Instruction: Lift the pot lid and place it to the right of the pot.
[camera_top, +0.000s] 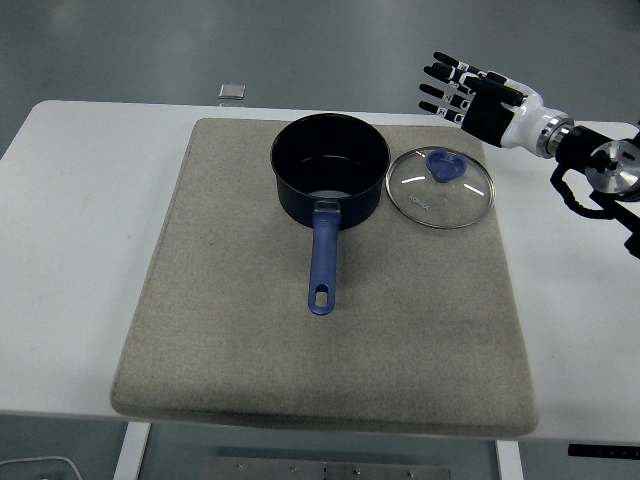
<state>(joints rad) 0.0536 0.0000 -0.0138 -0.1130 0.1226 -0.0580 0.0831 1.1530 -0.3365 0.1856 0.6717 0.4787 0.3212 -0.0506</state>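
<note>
a dark pot stands uncovered on a grey mat spread over a white counter, its blue handle pointing toward the counter's near edge. the glass pot lid, rimmed in metal and topped with a blue knob, lies flat on the mat just to the right of the pot, its rim close beside the pot's wall; whether the two touch cannot be told. light glints off the glass in short white streaks, and the grey of the mat shows through it.

the right hand hangs in the air above the counter's far right corner, beyond the lid and clear of it. its black fingers are stretched out and spread, pointing left, and they grasp nothing. the white wrist and black arm run off toward the picture's right edge, where a round metal joint shows.

a small grey square object sits on the floor beyond the counter's far edge, left of the pot. inside the pot the bottom gleams faintly.
</note>
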